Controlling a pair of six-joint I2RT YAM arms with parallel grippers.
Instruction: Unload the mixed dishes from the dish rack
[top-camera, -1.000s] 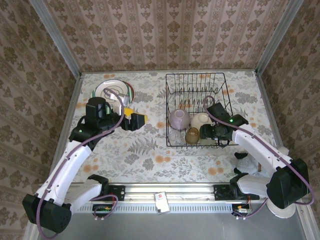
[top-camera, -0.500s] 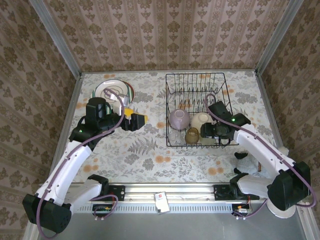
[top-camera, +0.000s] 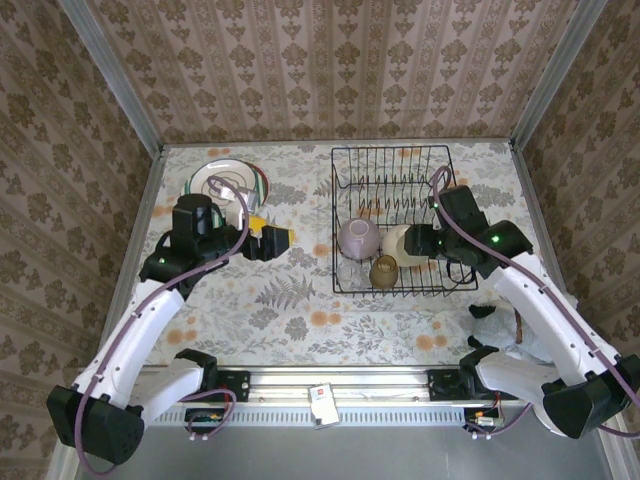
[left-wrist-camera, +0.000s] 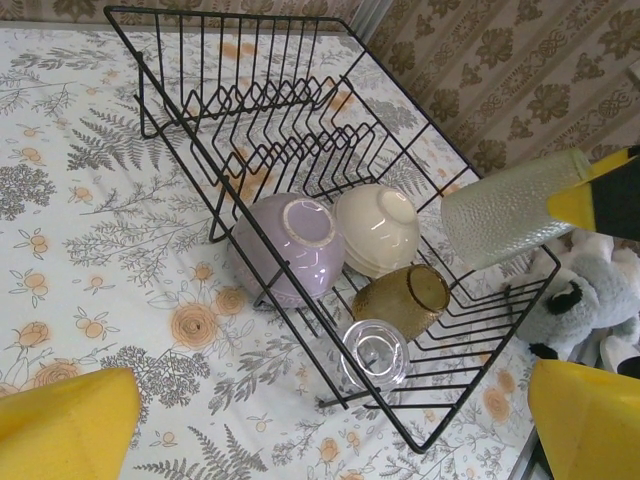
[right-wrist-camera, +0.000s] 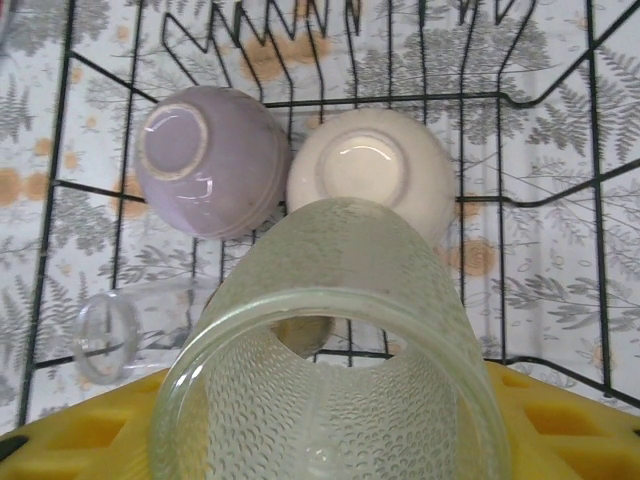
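Our left gripper (top-camera: 272, 241) hangs with its fingers spread wide and nothing between them, just left of the dish rack (top-camera: 334, 215). The stacked plates (top-camera: 225, 180) lie farther left of the rack. Inside the rack, from its left, we see a lavender bowl (top-camera: 358, 238) base up, a clear glass (top-camera: 348, 272), an amber cup (top-camera: 384, 270) and a cream bowl (top-camera: 402, 238). At the rack's right side, our right gripper (top-camera: 423, 244) clasps a pale-green cup (right-wrist-camera: 340, 330).
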